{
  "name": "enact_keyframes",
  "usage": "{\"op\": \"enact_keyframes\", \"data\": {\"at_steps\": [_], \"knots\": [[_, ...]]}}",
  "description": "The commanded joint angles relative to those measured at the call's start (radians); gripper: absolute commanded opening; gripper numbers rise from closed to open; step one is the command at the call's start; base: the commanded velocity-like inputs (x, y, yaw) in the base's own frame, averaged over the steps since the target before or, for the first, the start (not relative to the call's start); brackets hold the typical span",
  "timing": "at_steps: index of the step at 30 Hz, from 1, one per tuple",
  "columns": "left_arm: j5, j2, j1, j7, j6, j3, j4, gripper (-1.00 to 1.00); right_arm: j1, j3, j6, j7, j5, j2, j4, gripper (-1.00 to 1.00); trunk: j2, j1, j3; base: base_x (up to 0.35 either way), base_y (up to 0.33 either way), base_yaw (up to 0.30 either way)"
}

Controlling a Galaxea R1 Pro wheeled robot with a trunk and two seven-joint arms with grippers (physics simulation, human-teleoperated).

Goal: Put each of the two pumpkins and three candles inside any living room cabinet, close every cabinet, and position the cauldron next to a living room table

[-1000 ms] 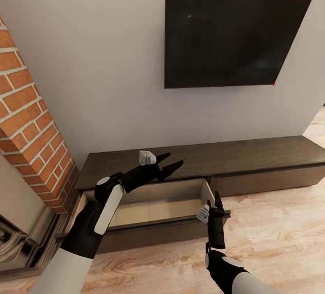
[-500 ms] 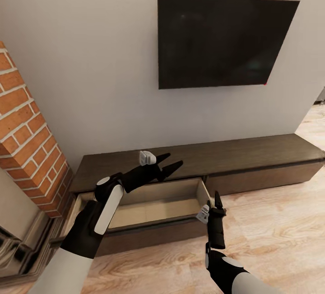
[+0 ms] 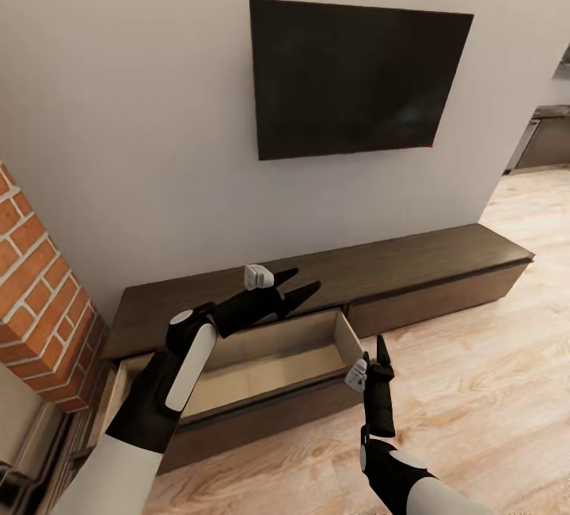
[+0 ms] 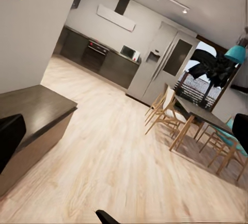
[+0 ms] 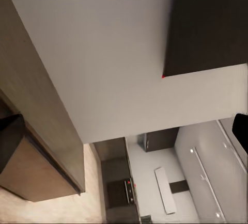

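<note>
Both claws are empty: the left claw [image 3: 294, 284] hangs spread over the cabinet [image 3: 443, 258], whose drawer [image 3: 269, 357] stands open; the right claw [image 3: 375, 350], fingers apart, sits beside it. That rigid, handle-less front likely slides under a flat push.

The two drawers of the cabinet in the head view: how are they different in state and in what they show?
The left drawer is pulled out, and its pale wood inside shows with nothing visible in it; the right drawer is shut flush, and only its dark front shows. The left gripper hangs open above the left drawer; no gripper is near the right one. Both belong to the same dark-brown cabinet and have no handles.
</note>
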Motion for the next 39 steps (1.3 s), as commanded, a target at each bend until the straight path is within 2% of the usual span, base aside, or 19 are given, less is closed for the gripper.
{"op": "enact_keyframes", "data": {"at_steps": [1, 7, 18, 21, 23, 24, 27, 28, 30, 31, 33, 35, 37, 39], "knots": [[0.0, 0.0, 0.0, 0.0, 0.0, 0.0, 0.0, 1.0, 0.0, 0.0, 0.0, 0.0, 0.0, 0.0, 0.0, 1.0, 0.0, 0.0, 0.001, 0.0, 0.273, -0.247], [0.0, 0.0, 0.0, -0.001, 0.0, 0.0, 0.0, 1.0, 0.0, 0.0, 0.0, 0.001, 0.0, 0.0, 0.002, 1.0, 0.0, 0.0, 0.007, 0.0, 0.206, -0.247], [-0.002, 0.0, 0.0, 0.001, 0.0, 0.0, 0.005, 1.0, 0.0, -0.001, 0.0, 0.003, -0.001, -0.008, -0.002, 1.0, 0.0, 0.0, 0.018, 0.0, 0.011, -0.247], [-0.005, 0.001, 0.0, 0.003, 0.002, 0.0, 0.008, 1.0, 0.0, -0.003, -0.006, 0.004, -0.013, -0.008, -0.003, 1.0, 0.0, 0.0, 0.021, 0.0, 0.0, -0.247], [-0.006, 0.001, 0.0, 0.004, 0.005, 0.0, 0.009, 1.0, 0.0, -0.003, -0.023, 0.004, -0.05, -0.006, 0.0, 1.0, 0.0, 0.0, 0.023, 0.0, 0.0, -0.259], [-0.007, 0.002, 0.001, 0.005, 0.007, 0.0, 0.01, 1.0, 0.0, -0.002, -0.036, 0.005, -0.089, -0.005, 0.001, 1.0, 0.0, 0.0, 0.023, 0.0, 0.0, -0.271], [-0.008, 0.002, 0.001, 0.005, 0.01, 0.0, 0.032, 1.0, 0.0, -0.002, -0.064, 0.003, -0.163, -0.006, 0.003, 1.0, 0.0, 0.0, 0.022, 0.0, 0.0, -0.277], [-0.009, 0.001, 0.001, 0.005, 0.01, 0.0, 0.05, 1.0, 0.002, -0.002, -0.099, 0.0, -0.196, -0.007, 0.004, 1.0, 0.0, 0.0, 0.022, 0.0, 0.0, -0.279], [-0.009, 0.0, 0.001, 0.006, 0.01, -0.001, 0.067, 1.0, 0.009, -0.002, -0.146, -0.002, -0.23, -0.008, 0.004, 1.0, 0.0, 0.0, 0.021, 0.0, 0.0, -0.28], [-0.01, -0.001, 0.001, 0.006, 0.009, -0.001, 0.089, 1.0, 0.017, -0.002, -0.208, -0.011, -0.294, -0.009, 0.004, 1.0, 0.0, 0.0, 0.02, 0.0, 0.0, -0.281], [-0.011, 0.0, 0.001, 0.006, 0.01, -0.001, 0.101, 1.0, 0.021, -0.002, -0.234, -0.017, -0.366, -0.009, 0.005, 1.0, 0.0, 0.0, 0.02, 0.0, 0.0, -0.281], [-0.011, 0.002, 0.001, 0.006, 0.011, 0.0, 0.105, 1.0, 0.022, -0.002, -0.243, -0.019, -0.409, -0.009, 0.004, 1.0, 0.0, 0.0, 0.019, 0.0, 0.0, -0.281], [-0.011, 0.004, 0.001, 0.006, 0.012, 0.0, 0.106, 1.0, 0.023, -0.002, -0.249, -0.019, -0.431, -0.012, 0.004, 1.0, 0.0, 0.0, 0.019, 0.0, 0.0, -0.281], [-0.011, 0.025, 0.0, 0.006, 0.014, 0.001, 0.106, 1.0, 0.023, -0.002, -0.273, -0.018, -0.459, -0.014, 0.004, 1.0, 0.0, 0.0, 0.019, 0.0, 0.0, -0.281]]}}
